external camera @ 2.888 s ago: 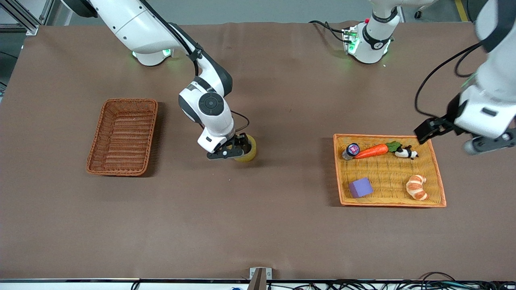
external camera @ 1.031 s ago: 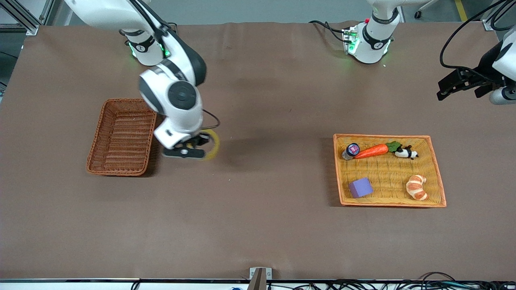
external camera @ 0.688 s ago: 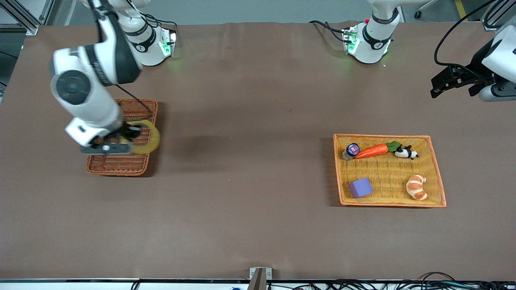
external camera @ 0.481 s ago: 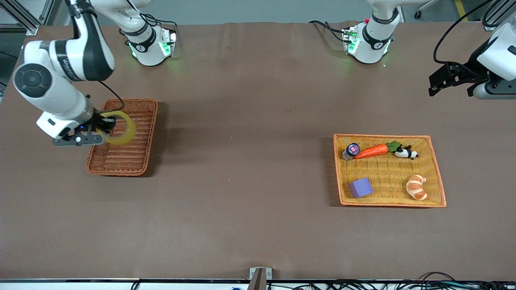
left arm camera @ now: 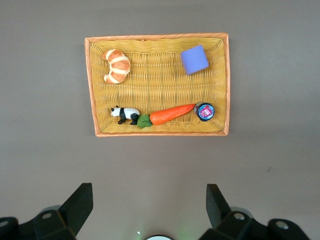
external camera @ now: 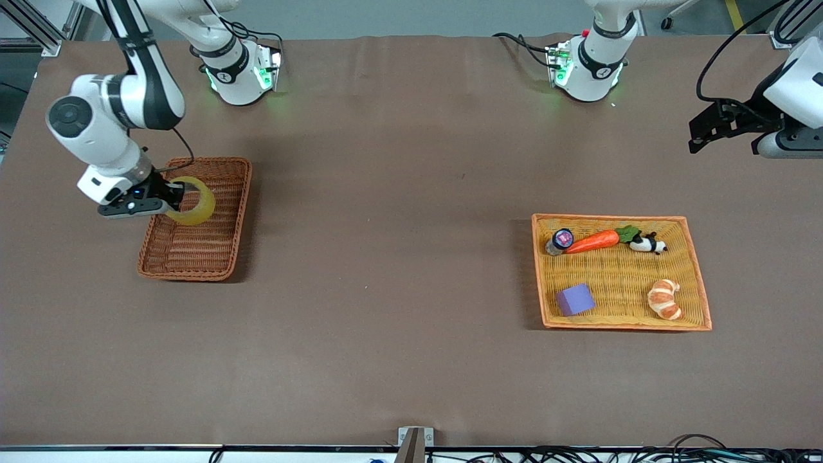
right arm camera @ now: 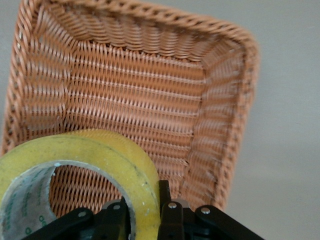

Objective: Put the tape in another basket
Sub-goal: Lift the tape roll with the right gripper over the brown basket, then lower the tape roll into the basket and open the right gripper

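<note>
You had the tape (external camera: 193, 200) clamped in the right gripper (external camera: 168, 198), its jaws closed across the ring's wall, held in the air over the reddish-brown basket (external camera: 222, 260) toward the right arm's end of the tabletop (external camera: 398, 308). A plain brown cloth covered that tabletop, with cables running along the edge nearest the front camera.

Your right wrist view showed what the front view could not: the roll's (right arm camera: 100, 165) grey inner core, the woven bottom of the basket (right arm camera: 150, 100) visible through the ring, and nothing lying on the part of the weave in view.

The left gripper (external camera: 733, 125) waited in the air over bare cloth at the left arm's end, jaws spread apart. Its wrist view looked straight down on the yellow-orange basket (left arm camera: 226, 85), and gave you the contents clearly: a croissant (left arm camera: 116, 65), a purple cube (left arm camera: 194, 59), a toy panda (left arm camera: 126, 113), a carrot (left arm camera: 169, 115) and a small round tin (left arm camera: 205, 111). The panda, carrot and tin lay in a row along one long wall.
</note>
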Controlling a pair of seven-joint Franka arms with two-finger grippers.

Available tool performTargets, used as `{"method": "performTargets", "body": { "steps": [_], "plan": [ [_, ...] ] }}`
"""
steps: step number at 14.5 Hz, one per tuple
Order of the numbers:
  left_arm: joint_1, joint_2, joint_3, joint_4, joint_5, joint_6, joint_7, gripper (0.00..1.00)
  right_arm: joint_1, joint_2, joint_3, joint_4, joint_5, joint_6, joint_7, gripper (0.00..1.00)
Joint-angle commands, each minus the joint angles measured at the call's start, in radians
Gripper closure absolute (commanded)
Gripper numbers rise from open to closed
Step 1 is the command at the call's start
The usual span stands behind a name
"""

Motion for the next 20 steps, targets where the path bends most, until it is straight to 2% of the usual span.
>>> {"method": "performTargets", "body": {
  "steps": [1, 6, 7, 8, 9, 10, 11, 14, 17, 20],
  "plan": [
    [0.007, -0.027, -0.003, -0.02, 0.02, -0.007, 0.003, 0.0, 0.002, 0.091, -0.013, -0.046, 0.025, 0.172, -0.013, 0.99],
    [0.009, -0.026, -0.002, -0.019, 0.018, -0.007, 0.003, 0.0, -0.001, 0.132, -0.013, -0.055, 0.025, 0.217, -0.018, 0.95],
    [0.01, -0.026, -0.002, -0.019, 0.018, -0.007, 0.003, 0.0, -0.001, 0.141, -0.013, -0.055, 0.025, 0.22, -0.018, 0.9],
    [0.01, -0.026, -0.002, -0.019, 0.018, -0.007, 0.003, 0.0, -0.001, 0.144, -0.013, -0.055, 0.025, 0.22, -0.018, 0.75],
    [0.012, -0.024, -0.002, -0.017, 0.018, -0.007, 0.005, 0.0, 0.0, 0.142, -0.013, -0.054, 0.025, 0.217, -0.015, 0.48],
    [0.012, -0.024, 0.0, -0.017, 0.017, -0.006, 0.005, 0.0, -0.001, 0.139, -0.011, -0.049, 0.025, 0.209, -0.012, 0.13],
    [0.01, -0.023, 0.0, -0.016, 0.017, -0.006, 0.005, 0.0, -0.004, 0.126, -0.01, -0.043, 0.025, 0.202, -0.007, 0.0],
    [0.012, -0.021, 0.0, -0.016, 0.018, -0.007, 0.02, 0.0, -0.003, 0.063, 0.004, 0.049, 0.027, 0.066, 0.034, 0.0],
    [0.01, -0.017, 0.0, -0.011, 0.018, -0.007, 0.017, 0.0, -0.001, -0.029, 0.044, 0.225, 0.04, -0.245, 0.118, 0.0],
    [0.01, -0.017, 0.0, -0.01, 0.02, -0.006, 0.016, 0.0, -0.01, -0.04, 0.093, 0.494, 0.178, -0.587, 0.16, 0.0]
  ]
}}
